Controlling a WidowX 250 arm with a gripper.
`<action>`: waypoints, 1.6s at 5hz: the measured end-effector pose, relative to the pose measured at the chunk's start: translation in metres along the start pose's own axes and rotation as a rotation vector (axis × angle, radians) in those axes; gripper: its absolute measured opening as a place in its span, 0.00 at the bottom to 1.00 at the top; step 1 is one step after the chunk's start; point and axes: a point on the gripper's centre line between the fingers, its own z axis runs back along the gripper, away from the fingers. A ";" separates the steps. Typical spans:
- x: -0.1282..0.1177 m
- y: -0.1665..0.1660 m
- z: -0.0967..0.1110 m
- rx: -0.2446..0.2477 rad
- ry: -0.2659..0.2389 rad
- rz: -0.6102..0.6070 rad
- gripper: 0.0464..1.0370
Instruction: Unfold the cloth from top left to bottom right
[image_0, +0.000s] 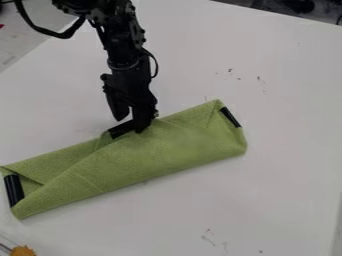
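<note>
Your gripper stands partly open at the upper edge of the folded green cloth.
You have its fingers well apart there, with no cloth clearly pinched between them. Close too high and you'd likely miss the edge; too deep, and you may catch several layers (easily done with fabric this flat), dragging the whole bundle instead of unfolding it. The cloth lies across the white table, its long axis slanting from lower left to upper right.
</note>
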 end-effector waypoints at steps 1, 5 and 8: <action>0.000 0.004 0.004 0.023 0.028 -0.011 0.34; -0.003 -0.017 0.034 0.090 0.022 -0.008 0.02; -0.002 -0.012 0.016 0.021 -0.022 0.009 0.72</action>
